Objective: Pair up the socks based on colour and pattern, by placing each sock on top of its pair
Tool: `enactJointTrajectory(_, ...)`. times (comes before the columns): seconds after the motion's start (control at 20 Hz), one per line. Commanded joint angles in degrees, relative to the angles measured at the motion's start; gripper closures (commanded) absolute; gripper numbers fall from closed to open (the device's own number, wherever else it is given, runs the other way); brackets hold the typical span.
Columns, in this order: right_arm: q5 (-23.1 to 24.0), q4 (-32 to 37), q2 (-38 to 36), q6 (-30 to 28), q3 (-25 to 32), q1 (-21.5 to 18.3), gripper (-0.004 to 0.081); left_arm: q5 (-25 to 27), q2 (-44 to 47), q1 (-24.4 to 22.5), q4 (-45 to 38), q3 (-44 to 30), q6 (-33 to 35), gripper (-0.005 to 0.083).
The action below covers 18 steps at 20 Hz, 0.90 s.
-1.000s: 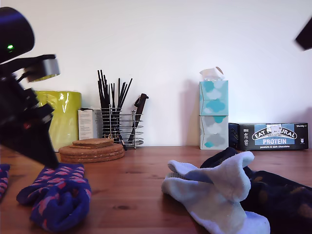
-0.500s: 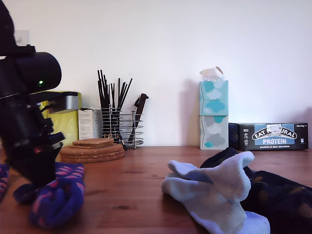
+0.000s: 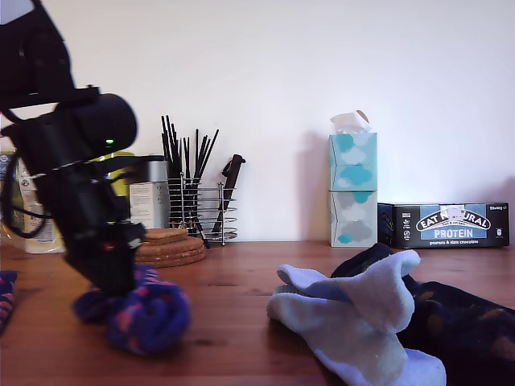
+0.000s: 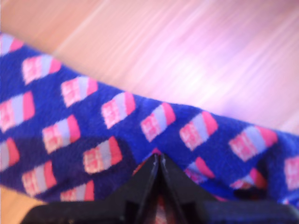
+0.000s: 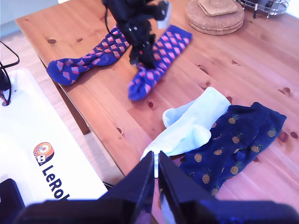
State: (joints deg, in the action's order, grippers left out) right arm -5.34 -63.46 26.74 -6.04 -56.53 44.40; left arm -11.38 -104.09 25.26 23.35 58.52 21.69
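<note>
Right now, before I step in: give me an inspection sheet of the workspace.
Surface: wooden table, dark knots.
Job's things: one diamond sock bunched on the table; other diamond sock flat; pale blue socks overlapping navy spotted socks.
Clutter: cork mats, wire rack, tissue boxes, protein bar box.
Claws: my first claw shut on the bunched sock; my second claw shut, empty, above the table edge.
Cables: black cable beside the table.
Surroundings: white wall, LeRobot board.
</note>
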Motion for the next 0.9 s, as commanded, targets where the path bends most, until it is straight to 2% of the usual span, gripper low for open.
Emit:
enactJointTrajectory(0.0, 0.22, 0.68, -0.28, -0.17, 0.31, 0.37, 0.0783, -2.14, -5.84, 4.85, 2.4, -4.7, 1.25, 0.0794)
enactJointTrajectory(0.25, 0.46, 1.03, -0.28, -0.33, 0.31, 0.37, 0.0783, -2.58, -5.73, 11.56, 6.32, -4.55, 1.22, 0.0794)
enactJointTrajectory(0.4, 0.39, 0.94, -0.28, -1.18, 0.31, 0.37, 0.0783, -2.05, -5.68, 11.63, 7.34, -3.67, 0.39, 0.0794)
enactJointTrajectory(0.55, 0.37, 0.55, -0.28, -1.46, 0.31, 0.37, 0.0783, -2.1, -3.74, 11.34, 13.16, -0.17, 0.39, 0.0794)
enactJointTrajectory(0.65, 0.26, 0.52, -0.28, -1.49, 0.31, 0.37, 0.0783, -2.78, 0.33, 11.45, 17.79, 2.62, 0.37, 0.0794)
enactJointTrajectory(0.85, -0.7, -1.16, -0.28, -1.49, 0.31, 0.37, 0.0783, -2.97, 10.71, 11.47, 15.96, 4.13, -3.19, 0.0794)
